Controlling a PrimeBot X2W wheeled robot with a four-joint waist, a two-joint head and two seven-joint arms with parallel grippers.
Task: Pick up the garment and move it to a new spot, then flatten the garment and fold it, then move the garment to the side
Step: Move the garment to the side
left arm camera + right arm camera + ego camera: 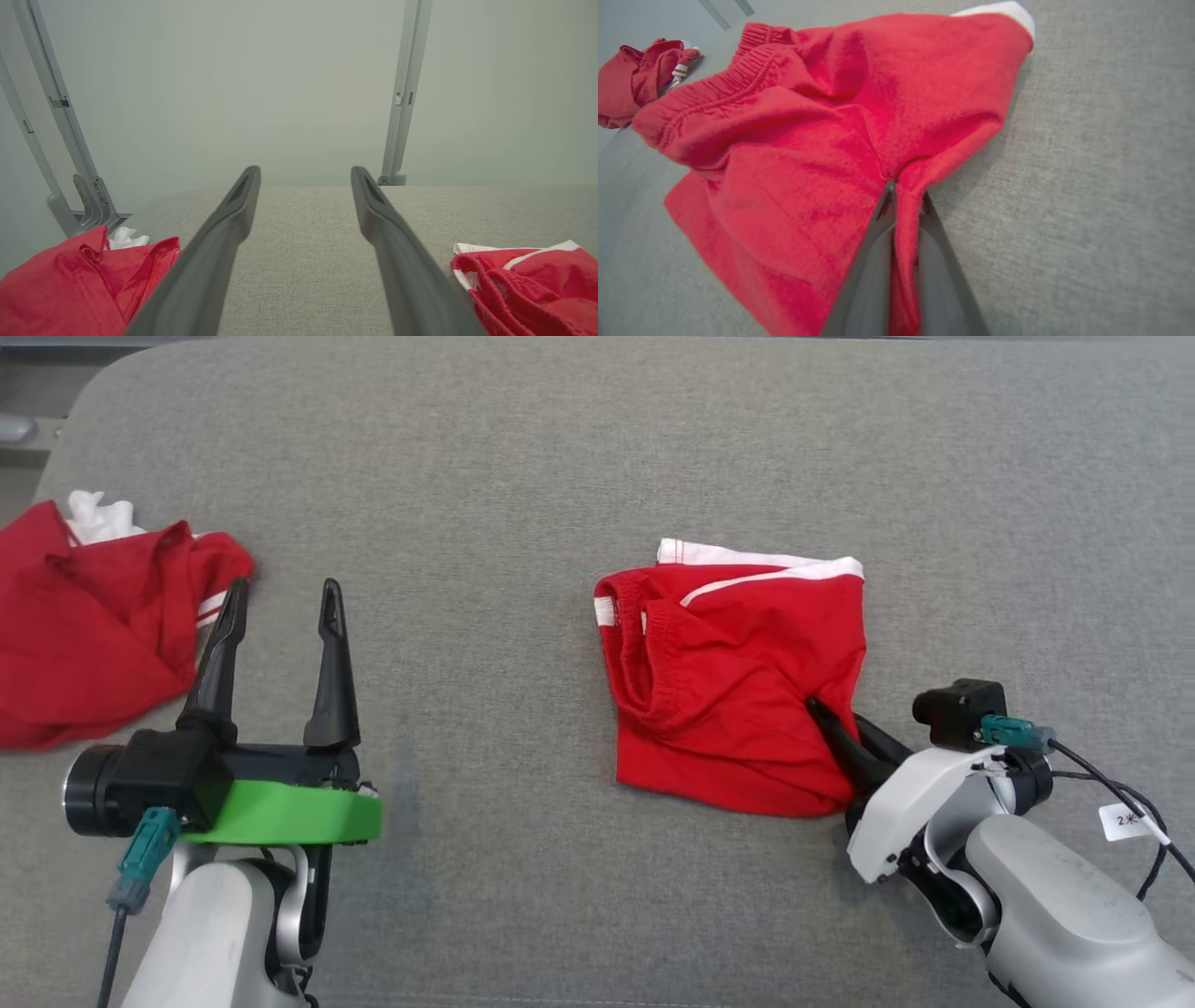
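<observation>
As the right end effector (820, 711) is pinched closed on a fold of the red garment (738, 672) — lying in the middle of the table (523, 476) — lift slowly, so the cloth cannot slip. The left end effector (282, 590) stands spread wide, holding nothing.

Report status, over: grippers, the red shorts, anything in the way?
Right gripper shut on red shorts, fold pinched between fingers. Left gripper open, holding nothing. Other red garment off to the left, not in the way.
</observation>
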